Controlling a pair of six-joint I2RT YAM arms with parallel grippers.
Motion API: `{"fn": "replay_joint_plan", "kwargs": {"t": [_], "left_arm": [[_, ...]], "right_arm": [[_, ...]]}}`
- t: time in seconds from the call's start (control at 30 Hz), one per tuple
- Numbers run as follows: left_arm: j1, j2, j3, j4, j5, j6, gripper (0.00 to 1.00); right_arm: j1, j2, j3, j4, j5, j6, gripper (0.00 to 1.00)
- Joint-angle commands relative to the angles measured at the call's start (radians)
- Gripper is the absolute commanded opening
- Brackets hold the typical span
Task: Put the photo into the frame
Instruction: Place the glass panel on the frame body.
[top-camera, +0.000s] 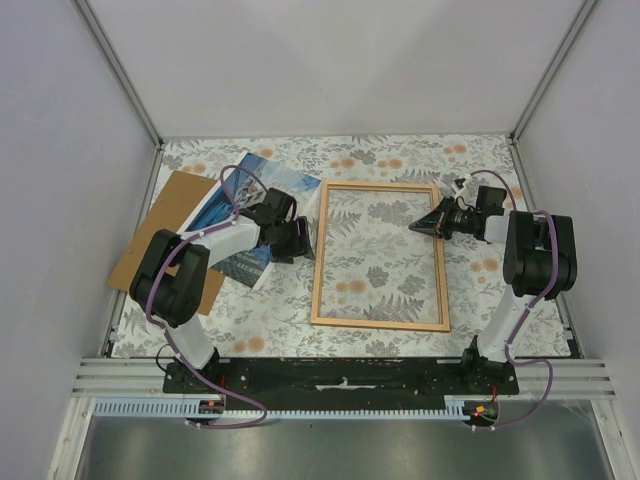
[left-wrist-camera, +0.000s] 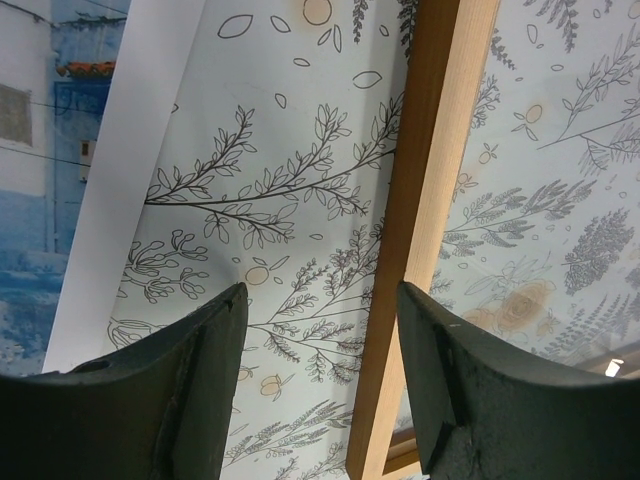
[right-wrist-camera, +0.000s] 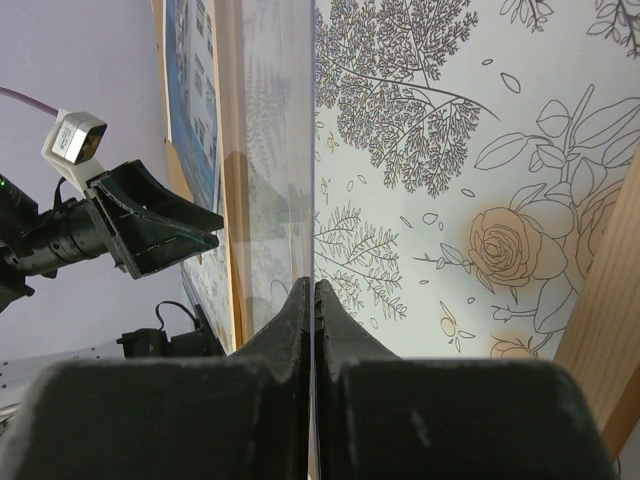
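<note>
The frame (top-camera: 380, 325), thin orange-brown wood, lies flat on the flowered cloth in the middle of the table. The photo (top-camera: 296, 186) of blue-and-white buildings lies picture side up to its left, partly under my left arm. My left gripper (top-camera: 303, 240) hovers open over the frame's left rail (left-wrist-camera: 430, 180), with the rail between its fingers and the photo's white border (left-wrist-camera: 130, 160) beside it. My right gripper (top-camera: 415, 226) sits inside the frame near the right rail. In its wrist view the right gripper (right-wrist-camera: 314, 285) is shut on the edge of a clear sheet (right-wrist-camera: 270, 150), seen almost edge-on.
A plain brown backing board (top-camera: 165, 215) lies under the photo at the far left, reaching the table's edge. White enclosure walls surround the table. The left arm's fingers (right-wrist-camera: 150, 210) show beyond the clear sheet in the right wrist view.
</note>
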Motion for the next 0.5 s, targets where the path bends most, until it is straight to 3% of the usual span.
{"fn": "replay_joint_plan", "kwargs": {"t": [0.0,0.47], "left_arm": [[-0.011,0.004,0.001,0.036,-0.004,-0.027,0.66],[-0.059,-0.02,-0.025,0.035,-0.031,-0.058,0.56]], "right_arm": [[0.005,-0.011,0.017,0.018,-0.015,0.006,0.0],[0.016,-0.014,0.007,0.041,0.002,0.032,0.0]]}}
